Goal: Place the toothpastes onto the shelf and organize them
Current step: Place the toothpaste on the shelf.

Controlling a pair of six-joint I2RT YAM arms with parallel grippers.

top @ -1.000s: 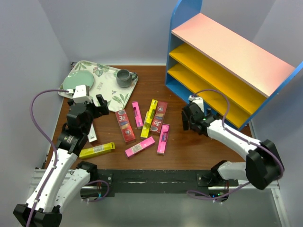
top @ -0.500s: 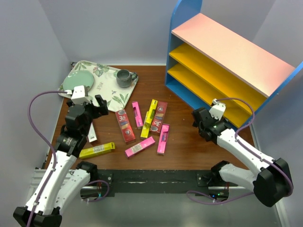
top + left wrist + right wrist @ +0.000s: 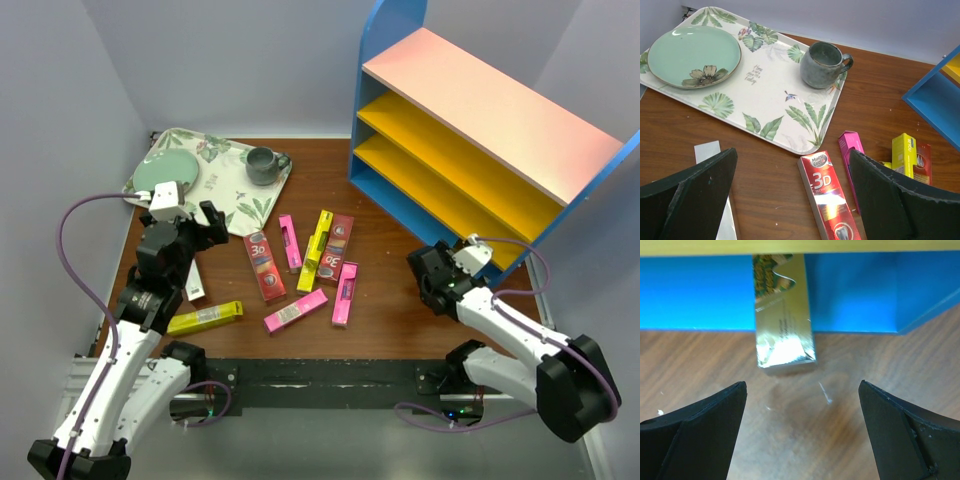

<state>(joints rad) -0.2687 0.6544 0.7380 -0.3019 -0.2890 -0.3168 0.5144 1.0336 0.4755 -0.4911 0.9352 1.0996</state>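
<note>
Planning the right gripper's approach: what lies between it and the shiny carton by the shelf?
Nothing: only bare table, seen in the right wrist view, separates the open right gripper from the carton.

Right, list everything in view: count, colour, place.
slim cardboard toothpaste cartons: eight; three pink, two yellow, two dark red, one white; mid-table
shiny foil-faced carton: one, silvery, under the shelf's lowest yellow board
tiered shelf: one; blue sides, pink top, yellow boards; far right
leaf-print tray: one, white and green, far left
plate: one, pale green, on tray
ceramic mug: one, grey-green, on tray
left gripper: open, by white carton
right gripper: open, facing the shiny carton
</note>
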